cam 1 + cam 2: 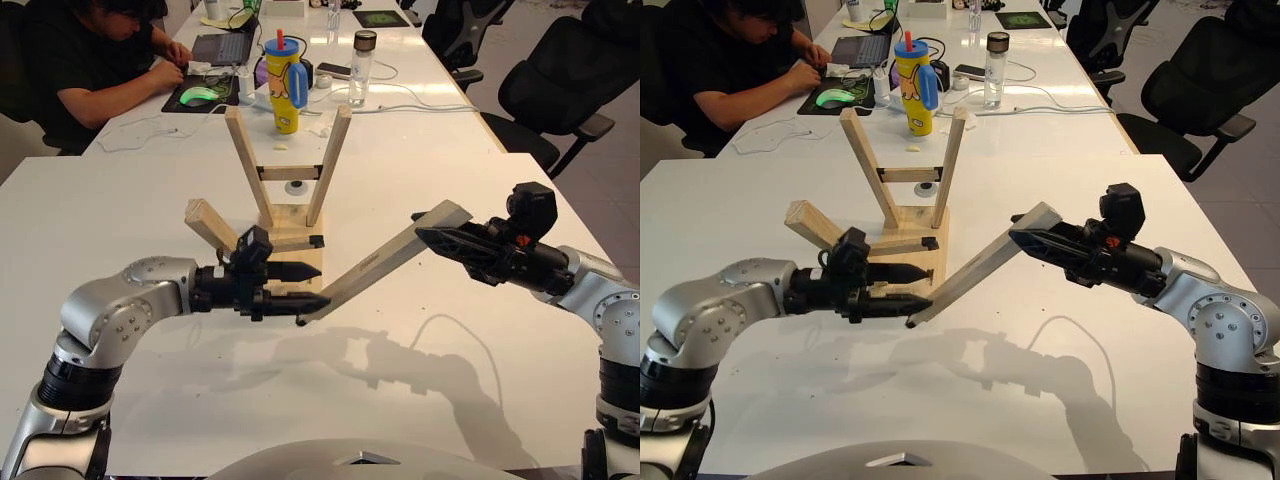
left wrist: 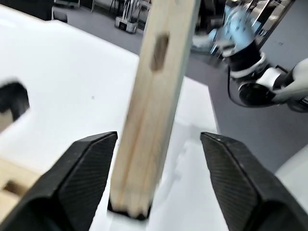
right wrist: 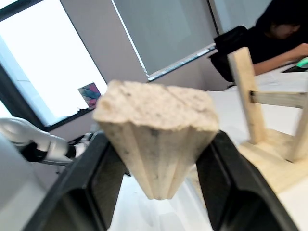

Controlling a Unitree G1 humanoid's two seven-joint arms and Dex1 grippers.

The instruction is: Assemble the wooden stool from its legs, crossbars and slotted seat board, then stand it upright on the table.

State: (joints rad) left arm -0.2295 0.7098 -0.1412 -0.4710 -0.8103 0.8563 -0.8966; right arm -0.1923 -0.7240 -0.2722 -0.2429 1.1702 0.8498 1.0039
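Observation:
The slotted seat board [image 1: 291,216] lies flat on the white table with two legs [image 1: 250,165] standing up from it, joined by a crossbar [image 1: 288,172]. A third leg [image 1: 209,224] slants out at its left. A loose wooden leg [image 1: 385,260] slopes up to the right in the air above the table. My right gripper [image 1: 440,236] is shut on its raised end [image 3: 156,130]. My left gripper [image 1: 305,285] is open around its low end, and its fingers [image 2: 82,173] stand clear of the leg [image 2: 149,110] on both sides.
A small round part [image 1: 296,187] lies behind the seat board. On the far table stand a yellow cup [image 1: 284,85] and a water bottle [image 1: 360,65], with a person at a laptop. Office chairs [image 1: 560,90] stand at the back right.

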